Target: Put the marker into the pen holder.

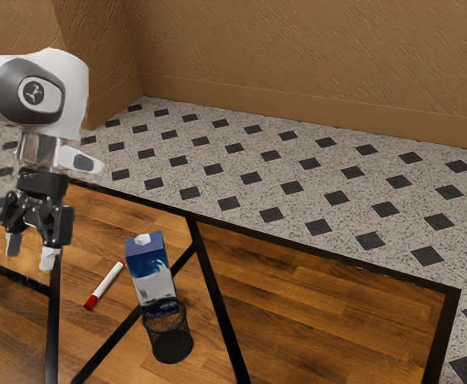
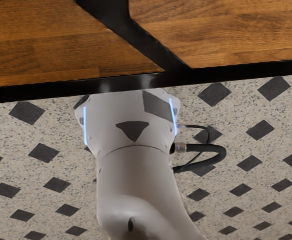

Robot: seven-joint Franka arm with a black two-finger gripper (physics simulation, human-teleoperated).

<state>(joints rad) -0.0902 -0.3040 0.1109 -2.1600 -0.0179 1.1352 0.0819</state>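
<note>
Since the marker [image 1: 104,286] lies loose on the wooden tabletop [image 1: 321,320] and your gripper [image 1: 30,251] is empty, you're at the approach step, pre-grasp. Jaws are spread, clear gap between them. Marker is on its side, toward the exterior view's left of the carton [image 1: 151,276] and apart from it. Pen holder [image 1: 169,332] stands upright right by the carton; can't tell you if they touch. Next move: bring the gripper over the marker, rotate so the jaws straddle the barrel, then descend and close near its middle. After that you'll need it tipped upright for the drop; carton could get clipped on the way. Count for you: one marker, one pen holder, one carton, one gripper, one arm [image 1: 41,88].
</note>
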